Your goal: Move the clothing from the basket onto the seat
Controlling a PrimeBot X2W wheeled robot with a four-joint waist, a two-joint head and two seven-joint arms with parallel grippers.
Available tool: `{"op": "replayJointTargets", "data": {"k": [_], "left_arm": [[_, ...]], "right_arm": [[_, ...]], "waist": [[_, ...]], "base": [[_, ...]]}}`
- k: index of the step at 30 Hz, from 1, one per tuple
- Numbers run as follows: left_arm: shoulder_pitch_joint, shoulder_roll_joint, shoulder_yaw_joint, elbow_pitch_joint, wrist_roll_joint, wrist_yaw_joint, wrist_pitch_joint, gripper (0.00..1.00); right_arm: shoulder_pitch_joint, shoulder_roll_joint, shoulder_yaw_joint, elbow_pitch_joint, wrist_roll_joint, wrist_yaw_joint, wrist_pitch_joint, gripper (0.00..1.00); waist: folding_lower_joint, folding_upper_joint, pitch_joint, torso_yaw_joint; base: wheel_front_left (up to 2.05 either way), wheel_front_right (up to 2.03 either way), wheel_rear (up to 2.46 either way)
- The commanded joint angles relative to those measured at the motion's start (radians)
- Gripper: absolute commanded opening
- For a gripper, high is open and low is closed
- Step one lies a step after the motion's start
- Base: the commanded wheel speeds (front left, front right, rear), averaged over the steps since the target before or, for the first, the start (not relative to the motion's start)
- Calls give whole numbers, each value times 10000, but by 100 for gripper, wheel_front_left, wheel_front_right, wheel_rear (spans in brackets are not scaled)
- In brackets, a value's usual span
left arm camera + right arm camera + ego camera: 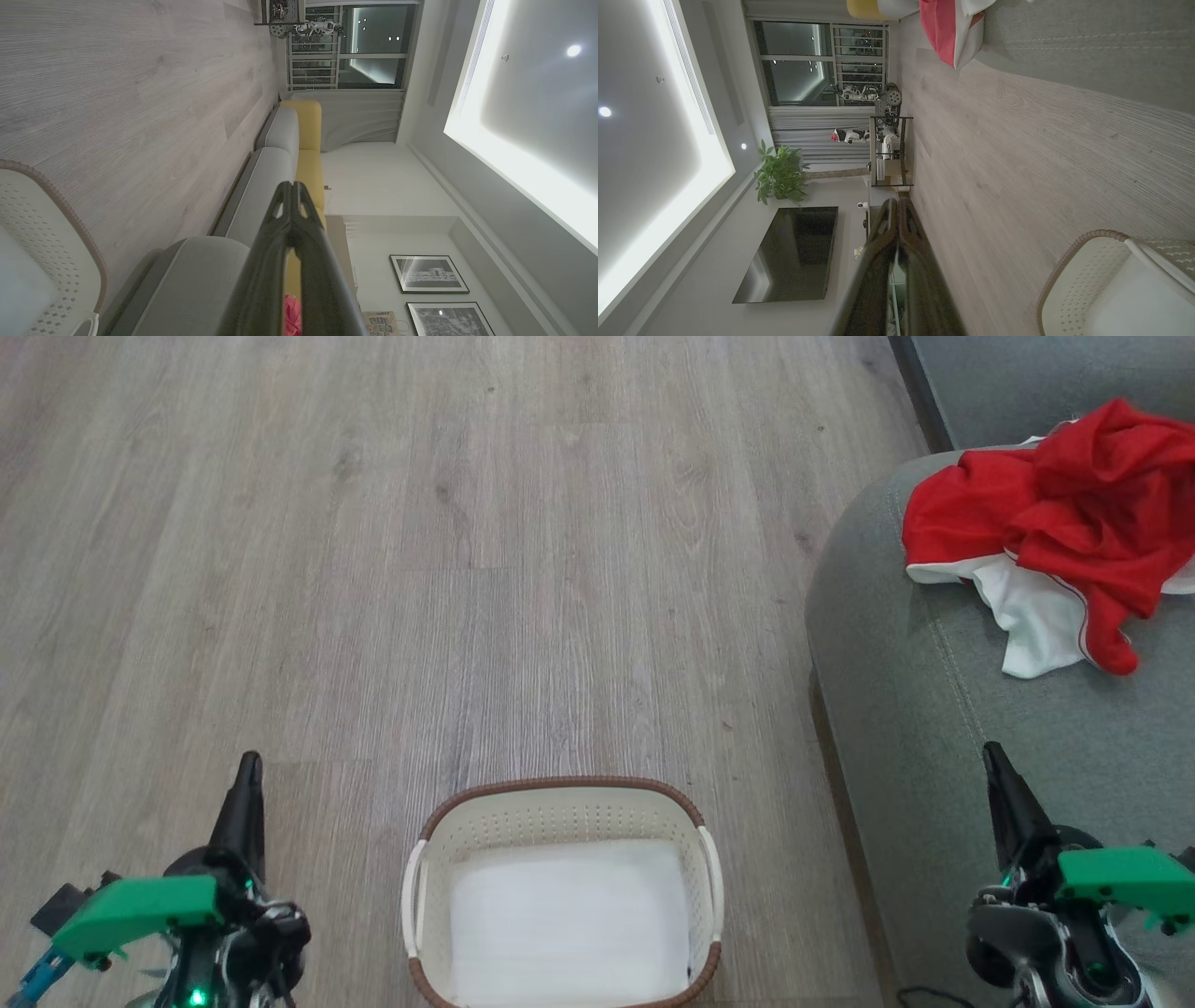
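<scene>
Clothing (1055, 523): lay heaped on the seat (934, 728), near its rounded edge. Basket (560, 786): held no garments. Your left gripper (248, 770) and right gripper (995, 761): fingers pressed together, holding nothing. Risk, likely: thin shiny fabric could slide off that edge if you nudged it.

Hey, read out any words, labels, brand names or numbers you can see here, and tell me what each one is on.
No text here can be read.
Printed item beside the framed pictures: some lettering, too blurred to read.
Red clothing on the seat: no logo or lettering shows.
Basket: no label shows.
</scene>
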Motion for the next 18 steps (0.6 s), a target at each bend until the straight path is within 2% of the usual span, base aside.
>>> {"op": "replayJointTargets", "data": {"k": [1, 18], "left_arm": [[-492, 82, 370, -274, -18, -67, 86, 0], [-492, 82, 370, -275, -18, -67, 86, 0]], "right_arm": [[-556, -26, 174, -391, 58, -2, 60, 0], [-555, -26, 175, -391, 59, -2, 59, 0]], "waist": [[0, -1, 0, 1], [0, -1, 0, 1]], "base": [[0, 0, 0], [0, 0, 0]]}}
